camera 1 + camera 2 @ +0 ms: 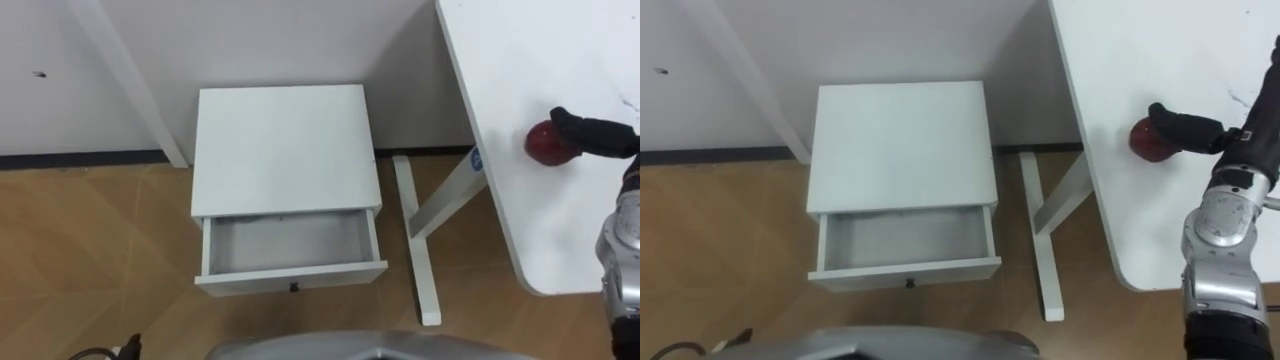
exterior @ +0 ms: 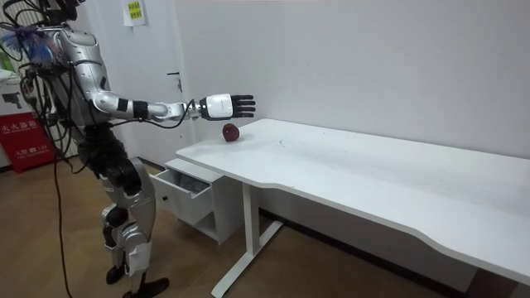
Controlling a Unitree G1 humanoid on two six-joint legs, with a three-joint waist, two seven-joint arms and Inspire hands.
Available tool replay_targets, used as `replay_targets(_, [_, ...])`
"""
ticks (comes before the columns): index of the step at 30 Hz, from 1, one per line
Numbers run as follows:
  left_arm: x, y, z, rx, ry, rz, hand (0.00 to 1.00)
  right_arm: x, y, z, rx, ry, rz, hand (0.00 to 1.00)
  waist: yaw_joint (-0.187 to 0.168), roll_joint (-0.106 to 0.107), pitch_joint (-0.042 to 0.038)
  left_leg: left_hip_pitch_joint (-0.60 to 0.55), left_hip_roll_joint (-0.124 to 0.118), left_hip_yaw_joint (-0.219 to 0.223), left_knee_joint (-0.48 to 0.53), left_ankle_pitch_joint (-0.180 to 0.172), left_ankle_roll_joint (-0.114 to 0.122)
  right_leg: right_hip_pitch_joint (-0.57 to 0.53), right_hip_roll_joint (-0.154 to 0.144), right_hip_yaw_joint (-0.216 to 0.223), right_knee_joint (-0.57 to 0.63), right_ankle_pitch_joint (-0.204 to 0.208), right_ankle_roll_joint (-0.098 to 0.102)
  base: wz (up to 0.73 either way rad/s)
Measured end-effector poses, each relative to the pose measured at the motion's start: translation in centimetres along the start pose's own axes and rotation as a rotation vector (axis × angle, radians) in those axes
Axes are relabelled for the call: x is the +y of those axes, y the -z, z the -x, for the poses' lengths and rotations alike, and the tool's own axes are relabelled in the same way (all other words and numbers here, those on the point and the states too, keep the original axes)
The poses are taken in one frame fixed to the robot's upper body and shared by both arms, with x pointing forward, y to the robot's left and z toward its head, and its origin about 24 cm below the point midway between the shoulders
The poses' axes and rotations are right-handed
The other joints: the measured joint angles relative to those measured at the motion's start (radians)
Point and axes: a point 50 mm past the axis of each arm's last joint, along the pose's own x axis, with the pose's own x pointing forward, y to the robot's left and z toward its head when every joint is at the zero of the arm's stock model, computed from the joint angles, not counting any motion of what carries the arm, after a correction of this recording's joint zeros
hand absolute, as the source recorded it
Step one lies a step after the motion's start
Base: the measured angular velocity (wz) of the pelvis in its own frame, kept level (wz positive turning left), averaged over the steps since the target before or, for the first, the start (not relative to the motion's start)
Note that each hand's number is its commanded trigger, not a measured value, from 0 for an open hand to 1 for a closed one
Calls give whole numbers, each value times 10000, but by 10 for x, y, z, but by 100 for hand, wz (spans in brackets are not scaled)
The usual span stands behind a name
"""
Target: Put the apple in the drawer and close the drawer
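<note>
Left eye view: the right robot hand [image 1: 598,134] reaches over the tabletop [image 1: 540,60], fingers straight, thumb over the red apple [image 1: 543,146]. The nightstand's [image 1: 285,140] open drawer [image 1: 290,277] lies well to the hand's left, lower down.

Room view: the hand hovers just above the apple, holding nothing. A glancing touch could roll it off the nearby edge.

Right eye view: bare tabletop surrounds the hand, and the drawer looks empty.

Table [image 1: 560,200]: smooth matt white top. Drawer cabinet [image 1: 285,145]: matt white panels. Floor [image 1: 90,260]: wood-grain boards. Apple [image 1: 543,146]: glossy skin.
</note>
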Motion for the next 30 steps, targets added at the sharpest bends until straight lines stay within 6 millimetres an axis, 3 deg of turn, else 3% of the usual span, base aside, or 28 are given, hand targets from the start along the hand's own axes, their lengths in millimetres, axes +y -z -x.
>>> replay_targets(11, [-1,-1,0,-49,38,-48,0,2,-3,0,-122,-69,31,0,-27,40,-37,-15,-22,-42,-85,0,-1,57,43,-34,-68,13,12,0])
replay_targets(16, [-1,-2,0,-65,29,-44,0,3,-2,0,-90,-310,55,0,-44,-31,-1,23,-39,-42,-201,0,-1,49,29,-38,-90,19,24,0])
replay_targets(24, [-3,5,0,203,111,-80,0,11,20,8,561,-1436,1210,0,-31,-33,19,19,-31,-59,-154,-1,1,108,-3,-114,-75,28,38,2])
replay_targets(30, [-3,10,1,318,157,-122,0,18,30,20,856,-2395,1629,0,4,69,-43,13,-31,-65,-106,-2,4,202,-14,-134,-72,29,36,1])
